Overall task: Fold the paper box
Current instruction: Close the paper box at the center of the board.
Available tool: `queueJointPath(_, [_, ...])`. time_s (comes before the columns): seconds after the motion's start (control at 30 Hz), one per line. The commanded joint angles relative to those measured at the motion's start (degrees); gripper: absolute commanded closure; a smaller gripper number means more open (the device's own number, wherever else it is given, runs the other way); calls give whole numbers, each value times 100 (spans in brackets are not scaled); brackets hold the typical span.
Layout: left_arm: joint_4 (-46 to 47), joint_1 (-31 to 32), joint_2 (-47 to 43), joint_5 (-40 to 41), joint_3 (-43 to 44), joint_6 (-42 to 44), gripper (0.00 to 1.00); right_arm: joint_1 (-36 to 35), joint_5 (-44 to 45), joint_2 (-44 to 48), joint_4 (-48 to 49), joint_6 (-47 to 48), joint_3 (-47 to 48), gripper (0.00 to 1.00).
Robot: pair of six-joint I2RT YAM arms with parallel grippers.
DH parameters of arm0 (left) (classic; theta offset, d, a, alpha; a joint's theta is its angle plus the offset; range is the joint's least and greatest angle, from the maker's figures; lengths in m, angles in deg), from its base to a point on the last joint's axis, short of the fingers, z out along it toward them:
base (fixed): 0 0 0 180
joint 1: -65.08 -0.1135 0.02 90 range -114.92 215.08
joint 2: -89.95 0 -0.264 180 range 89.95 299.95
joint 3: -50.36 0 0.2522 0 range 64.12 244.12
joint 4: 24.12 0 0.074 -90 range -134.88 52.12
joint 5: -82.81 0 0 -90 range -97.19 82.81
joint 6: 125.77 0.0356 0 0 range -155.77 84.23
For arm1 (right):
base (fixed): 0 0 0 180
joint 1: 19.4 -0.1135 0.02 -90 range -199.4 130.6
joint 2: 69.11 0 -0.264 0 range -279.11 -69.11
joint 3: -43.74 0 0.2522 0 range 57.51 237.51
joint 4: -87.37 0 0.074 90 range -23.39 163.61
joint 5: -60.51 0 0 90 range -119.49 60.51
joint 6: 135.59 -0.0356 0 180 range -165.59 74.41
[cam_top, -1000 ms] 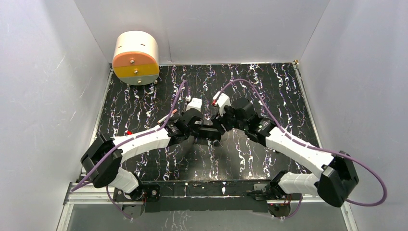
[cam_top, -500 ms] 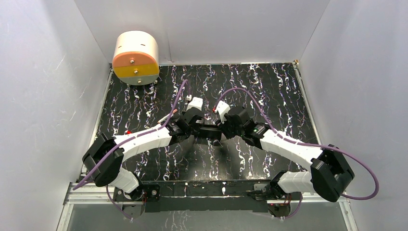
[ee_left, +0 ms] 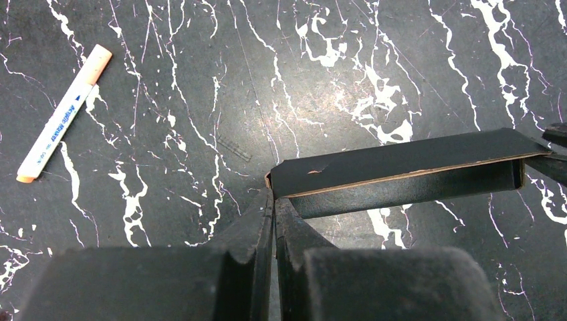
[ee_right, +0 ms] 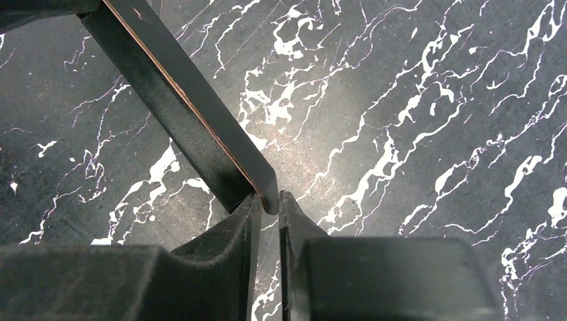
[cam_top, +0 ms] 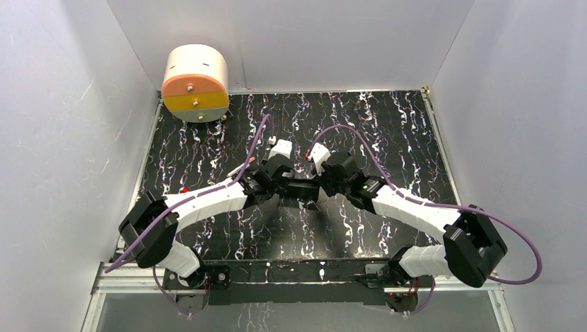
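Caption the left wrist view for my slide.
Left gripper pinches a corner of the box over the marbled table, with a marker lying nearby.

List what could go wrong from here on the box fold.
1. The left gripper is shut on just one corner of the paper box. Any pull there may tear or crumple the thin card.
2. The right gripper has its jaws narrow around only the opposite tip, and the grip is unclear. It might slip off, leaving the box hanging from one corner.
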Motion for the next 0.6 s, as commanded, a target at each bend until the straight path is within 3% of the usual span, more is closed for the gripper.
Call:
queueJointPath(0.0, [-678, 49, 265, -443, -129, -104, 100, 37, -19, -113, 312, -81, 120, 79])
queueJointPath(0.33, [-684, 66, 337, -425, -112, -220, 100, 37, -95, -210, -280, -926, 689, 93])
queueJointPath(0.57, [-746, 169, 452, -256, -63, -273, 100, 33, 14, -528, -891, -1996, 1239, 95])
